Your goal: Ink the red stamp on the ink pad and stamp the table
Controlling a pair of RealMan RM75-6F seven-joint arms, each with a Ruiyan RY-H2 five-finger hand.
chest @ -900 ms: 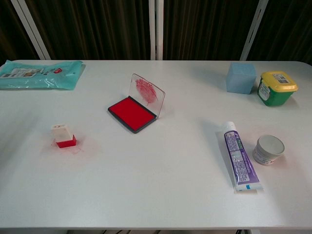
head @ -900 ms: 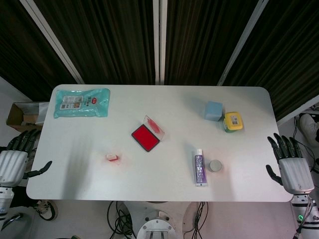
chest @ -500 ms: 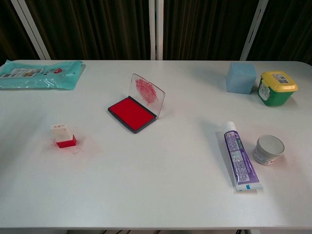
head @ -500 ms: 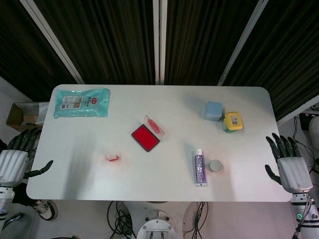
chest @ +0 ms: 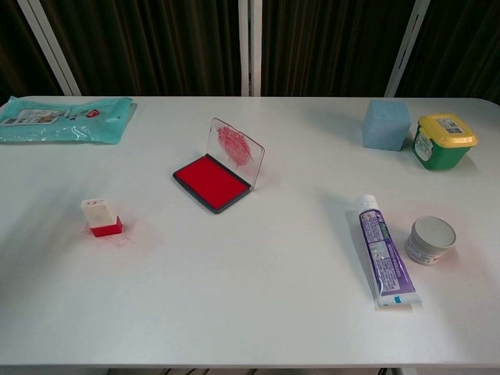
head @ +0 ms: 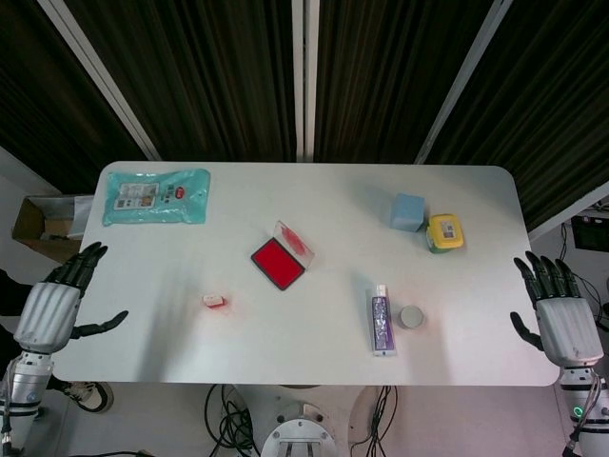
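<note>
The red stamp (head: 213,302) (chest: 99,218) with a white top stands upright on the white table (head: 314,200), left of centre, with faint red smears around it. The ink pad (head: 279,262) (chest: 212,180) lies open mid-table, its clear lid tilted up at the back right. My left hand (head: 54,309) hangs open off the table's left edge, well left of the stamp. Off the right edge, my right hand (head: 559,319) is also open and holds nothing. Neither hand shows in the chest view.
A teal wipes pack (head: 155,196) lies at the back left. At the right are a blue cube (head: 407,211), a yellow-lidded green tub (head: 444,232), a purple tube (head: 382,321) and a small white jar (head: 411,316). A cardboard box (head: 43,224) sits on the floor left.
My left hand has risen and moved right, closer to the table's left edge. The right hand shifted slightly. The stamp and ink pad stayed put.
</note>
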